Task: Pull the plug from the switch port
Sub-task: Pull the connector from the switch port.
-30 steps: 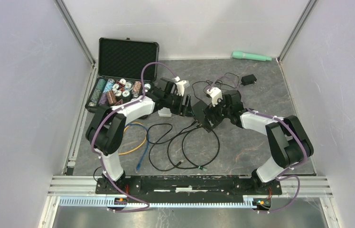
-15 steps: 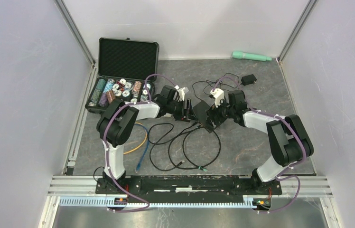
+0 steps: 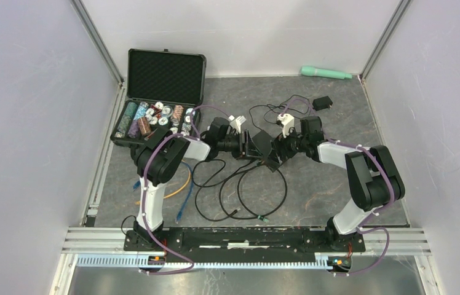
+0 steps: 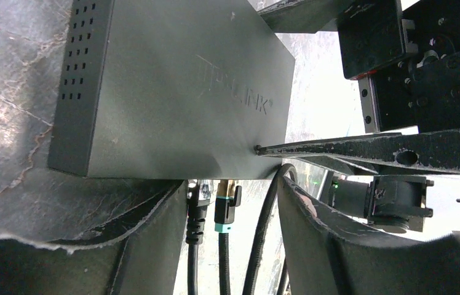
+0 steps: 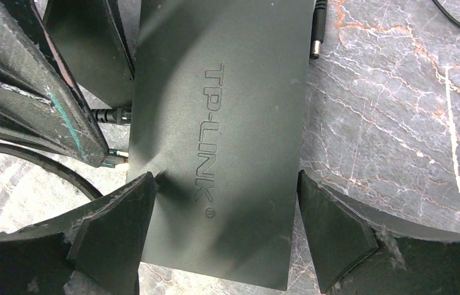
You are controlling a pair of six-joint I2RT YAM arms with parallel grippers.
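Note:
The switch (image 3: 259,142) is a flat dark grey box marked TP-LINK (image 5: 240,92), lying mid-table between both arms. Two plugs sit in its port edge: a black plug (image 4: 195,203) and a teal-banded plug (image 4: 226,209). My left gripper (image 4: 230,184) is open around both plugs. Its left finger lies close beside the black one, and there is a gap on the right, where another black cable (image 4: 267,215) runs. My right gripper (image 5: 224,178) is open and straddles the switch body. Its left fingertip (image 5: 144,184) rests on the top face.
An open black case of poker chips (image 3: 160,117) stands at the back left. Loose black cables (image 3: 240,190) and an orange and blue cable (image 3: 175,184) lie in front. A power adapter (image 3: 322,102) and a teal cylinder (image 3: 326,73) lie at the back right.
My left arm has swung right, bringing its gripper up to the switch's port edge with the jaws narrowing. The right gripper has shifted slightly over the switch.

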